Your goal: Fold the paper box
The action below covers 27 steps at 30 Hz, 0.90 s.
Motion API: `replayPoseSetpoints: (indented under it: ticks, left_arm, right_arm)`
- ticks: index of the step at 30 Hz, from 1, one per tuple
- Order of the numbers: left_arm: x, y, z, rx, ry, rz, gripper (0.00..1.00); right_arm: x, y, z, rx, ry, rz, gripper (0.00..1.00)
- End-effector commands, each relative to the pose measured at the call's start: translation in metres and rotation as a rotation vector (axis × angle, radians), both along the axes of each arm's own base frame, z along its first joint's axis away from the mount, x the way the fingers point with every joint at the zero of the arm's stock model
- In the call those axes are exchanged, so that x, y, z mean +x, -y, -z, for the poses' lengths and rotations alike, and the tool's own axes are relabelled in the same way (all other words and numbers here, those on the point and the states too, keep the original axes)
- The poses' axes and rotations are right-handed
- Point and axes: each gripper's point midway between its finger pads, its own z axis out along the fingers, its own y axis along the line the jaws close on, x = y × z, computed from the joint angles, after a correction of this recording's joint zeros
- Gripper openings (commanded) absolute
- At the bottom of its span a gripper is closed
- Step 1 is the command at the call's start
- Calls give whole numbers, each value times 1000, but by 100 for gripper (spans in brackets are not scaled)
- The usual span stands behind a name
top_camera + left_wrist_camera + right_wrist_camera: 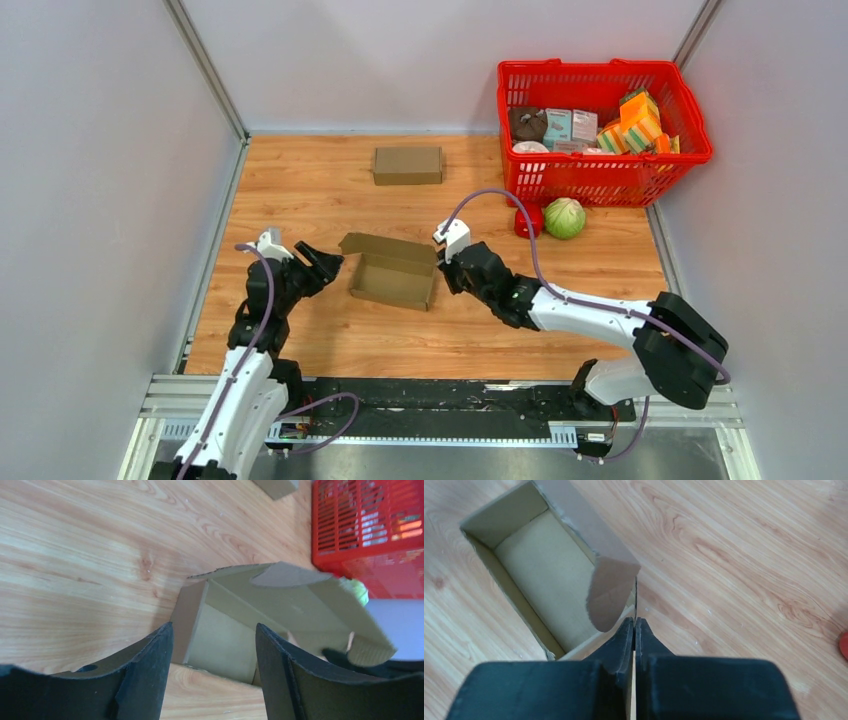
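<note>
The open brown paper box [395, 270] lies mid-table with its lid flap raised on the far side. My left gripper [325, 262] is open just off the box's left end, and in the left wrist view the box [240, 630] shows between my spread fingers [150, 665], untouched. My right gripper [445, 270] is at the box's right end. In the right wrist view it [634, 620] is shut at the end of the raised lid flap, with a rounded flap [606, 597] hanging over the hollow inside.
A second, closed brown box [407, 165] sits at the back. A red basket [590, 180] with packets and sponges stands at the back right, with a green cabbage [565, 217] and a red object [527, 222] in front of it. Grey walls enclose both sides.
</note>
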Motion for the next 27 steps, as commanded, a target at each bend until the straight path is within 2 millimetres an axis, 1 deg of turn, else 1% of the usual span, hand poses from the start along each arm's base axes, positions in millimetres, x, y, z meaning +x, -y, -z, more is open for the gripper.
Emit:
replayPoseSetpoints:
  ticks: [1,2,3,4,5,6,7,8,9,10,11,12,13,14,16,17,18,19,20,21,22,27]
  left_arm:
    - [21,21,-26,-26,208,118,68]
    - [23,22,-22,15,218,139,68]
    - [24,24,-15,40,197,154,68]
    - [26,25,-12,67,188,165,69]
    - [29,25,-17,104,204,177,72]
    - [31,25,-18,120,209,183,74]
    - [32,26,-19,132,215,193,77]
    - [35,25,-23,161,231,202,78]
    - [36,27,-24,179,237,219,78]
    - [35,33,-28,186,255,267,80]
    - [39,37,-30,214,265,309,80]
    - [40,42,-29,222,260,354,80]
    - [37,53,-28,216,252,437,78]
    - [43,60,-27,227,237,499,75]
    - [40,75,-29,191,250,596,69]
    - [40,76,-23,168,237,592,69]
    - [42,79,-26,175,271,590,70]
    - [46,73,-19,228,269,558,73]
    - [50,69,-17,271,261,539,74]
    - [48,65,-6,313,204,533,75]
    - [53,59,-4,372,198,512,76]
    - [61,48,-13,435,221,458,76]
  right_arm:
    - [26,-5,-30,43,52,15,0]
    - [26,-6,-31,52,45,-9,0]
    - [33,3,-30,46,32,2,0]
    - [34,5,-30,46,23,-8,0]
    - [32,2,-33,58,6,-61,0]
    - [36,10,-30,31,3,-70,0]
    - [38,12,-31,25,0,-73,0]
    - [34,9,-29,33,-20,-115,0]
    - [38,12,-30,32,-29,-119,0]
    - [38,11,-29,31,-33,-136,0]
    - [36,8,-25,31,-54,-164,0]
    - [38,9,-26,25,-61,-169,0]
    - [40,10,-24,19,-67,-169,0]
    - [41,10,-23,24,-76,-179,0]
    - [47,14,-20,28,-98,-172,0]
    - [47,14,-19,31,-103,-176,0]
    - [50,17,-19,35,-108,-169,0]
    - [52,16,-22,44,-106,-172,0]
    - [51,15,-23,54,-112,-186,0]
    - [54,16,-23,56,-113,-182,0]
    - [54,17,-23,57,-115,-182,0]
    - [57,22,-19,60,-132,-175,0]
